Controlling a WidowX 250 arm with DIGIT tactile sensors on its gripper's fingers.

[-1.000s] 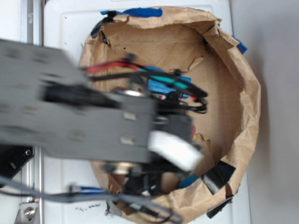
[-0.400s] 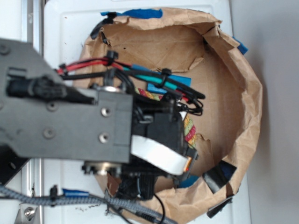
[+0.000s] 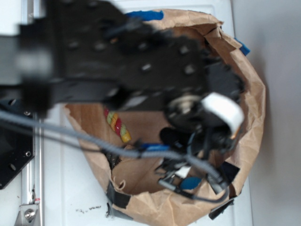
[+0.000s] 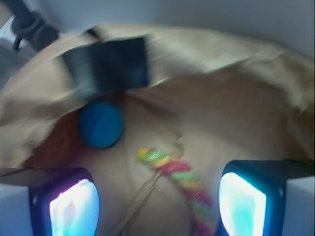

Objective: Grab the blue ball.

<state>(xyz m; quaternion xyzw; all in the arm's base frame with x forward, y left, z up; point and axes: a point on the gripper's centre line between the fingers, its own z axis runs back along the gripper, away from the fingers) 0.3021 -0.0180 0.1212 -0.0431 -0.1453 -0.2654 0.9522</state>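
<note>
In the wrist view, the small round teal-blue ball is lying ahead and left, against the crumpled brown paper wall, beside a multicoloured striped rope. The gripper is hovering with fingers spread apart, empty. The ball is probably light, smooth and prone to rolling, so pinching across its middle seems best.

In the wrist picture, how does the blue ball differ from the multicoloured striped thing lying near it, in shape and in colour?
The blue ball is round and compact; the striped thing is long and thin, running diagonally. The ball is one plain blue; the striped thing shows bands of yellow, green and red. The ball sits close to the paper wall under a dark tape patch; the striped thing lies more toward the middle. Both rest inside the brown paper enclosure, ahead of the open gripper.
</note>
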